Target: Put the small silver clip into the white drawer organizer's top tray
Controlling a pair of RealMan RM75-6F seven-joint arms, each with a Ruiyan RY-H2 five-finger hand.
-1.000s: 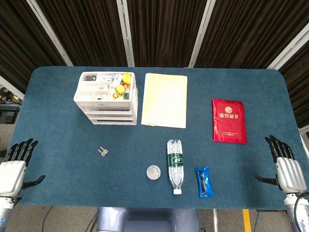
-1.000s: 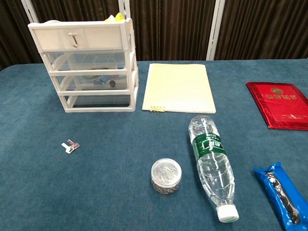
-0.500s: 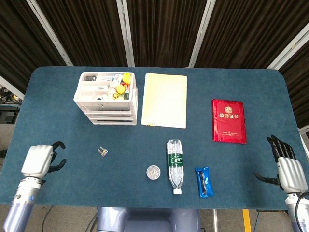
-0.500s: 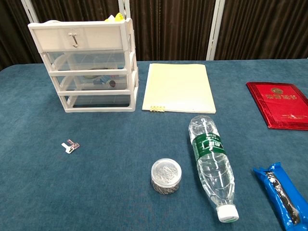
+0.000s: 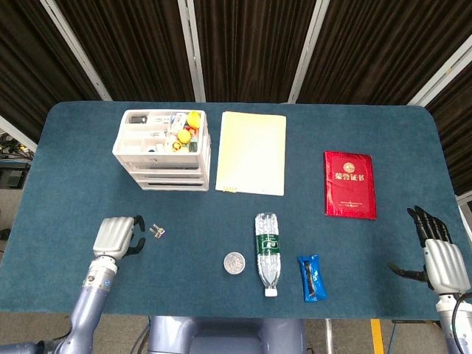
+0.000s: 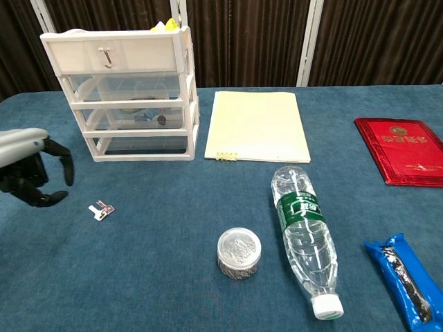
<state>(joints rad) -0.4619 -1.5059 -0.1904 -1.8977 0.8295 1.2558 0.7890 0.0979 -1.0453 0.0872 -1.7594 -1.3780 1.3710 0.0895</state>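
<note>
left hand (image 5: 116, 236) has moved beside silver clip (image 5: 157, 231).

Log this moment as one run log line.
left hand: open, beside clip, not touching | right hand: open, idle at table edge | organizer: clip not in

A deep teal-blue cloth covers the table (image 5: 88, 177). The drawer organizer (image 5: 164, 151) is white with clear drawers, a yellow piece (image 5: 194, 118) on top. The folder (image 5: 253, 153) is pale yellow, the booklet (image 5: 349, 184) red with gold print. The clear bottle (image 5: 268, 253) wears a green label (white cap), the packet (image 5: 310, 278) is blue and black, and the small clip (image 5: 157, 231) is silver.
</note>
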